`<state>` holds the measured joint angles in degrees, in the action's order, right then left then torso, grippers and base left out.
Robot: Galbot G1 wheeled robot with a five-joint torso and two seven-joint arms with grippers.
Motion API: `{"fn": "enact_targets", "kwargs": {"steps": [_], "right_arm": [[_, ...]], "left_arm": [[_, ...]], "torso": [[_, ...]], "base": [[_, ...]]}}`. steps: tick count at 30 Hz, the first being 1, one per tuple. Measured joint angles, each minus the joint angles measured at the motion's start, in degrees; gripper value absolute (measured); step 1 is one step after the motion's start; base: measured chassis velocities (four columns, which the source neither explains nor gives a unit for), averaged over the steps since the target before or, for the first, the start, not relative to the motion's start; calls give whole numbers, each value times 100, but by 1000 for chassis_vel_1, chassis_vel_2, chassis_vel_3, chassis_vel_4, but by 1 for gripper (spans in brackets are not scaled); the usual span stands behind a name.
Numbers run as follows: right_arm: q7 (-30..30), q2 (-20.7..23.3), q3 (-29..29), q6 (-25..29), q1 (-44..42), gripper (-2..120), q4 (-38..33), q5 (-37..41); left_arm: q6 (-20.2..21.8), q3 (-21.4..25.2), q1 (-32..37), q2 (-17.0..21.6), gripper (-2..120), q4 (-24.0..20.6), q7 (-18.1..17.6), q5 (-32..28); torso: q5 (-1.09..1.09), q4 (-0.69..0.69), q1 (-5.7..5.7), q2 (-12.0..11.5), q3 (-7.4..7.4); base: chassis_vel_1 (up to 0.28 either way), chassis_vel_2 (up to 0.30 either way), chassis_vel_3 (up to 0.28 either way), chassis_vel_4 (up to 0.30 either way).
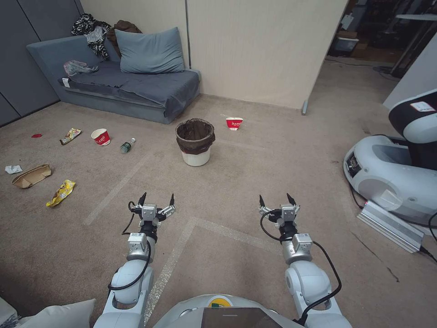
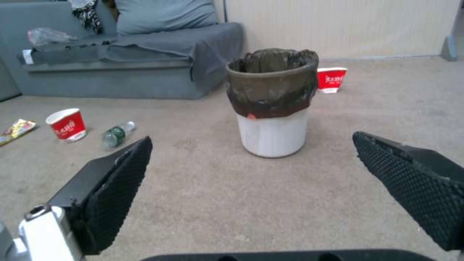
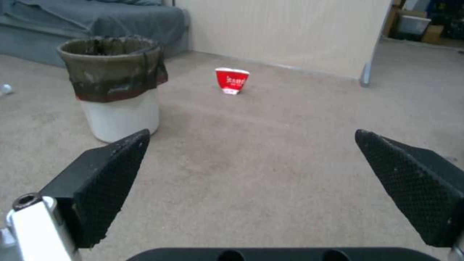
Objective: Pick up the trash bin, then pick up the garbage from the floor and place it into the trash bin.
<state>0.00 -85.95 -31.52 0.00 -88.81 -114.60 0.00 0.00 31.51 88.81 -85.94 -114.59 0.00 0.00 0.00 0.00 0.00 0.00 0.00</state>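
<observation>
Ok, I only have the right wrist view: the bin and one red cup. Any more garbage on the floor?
Observer: Yes. Left of the trash bin stands a second red-and-white cup, a green-labelled bottle lying beside it.
Operator: Anything farther left?
Observer: A flat brown paper bag and a yellow wrapper, nearer the robot.
Operator: And the left gripper?
Observer: The left gripper hangs open over bare carpet, short of the trash bin.
</observation>
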Motion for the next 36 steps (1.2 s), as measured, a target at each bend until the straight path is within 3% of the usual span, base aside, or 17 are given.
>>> {"fn": "enact_targets", "kwargs": {"steps": [36], "right_arm": [[19,-2,2,24,1,100,4,0]], "left_arm": [[-19,0,0,-6,100,0,-29,13]], "torso": [[0,0,0,0,0]], "base": [[0,0,0,0]]}}
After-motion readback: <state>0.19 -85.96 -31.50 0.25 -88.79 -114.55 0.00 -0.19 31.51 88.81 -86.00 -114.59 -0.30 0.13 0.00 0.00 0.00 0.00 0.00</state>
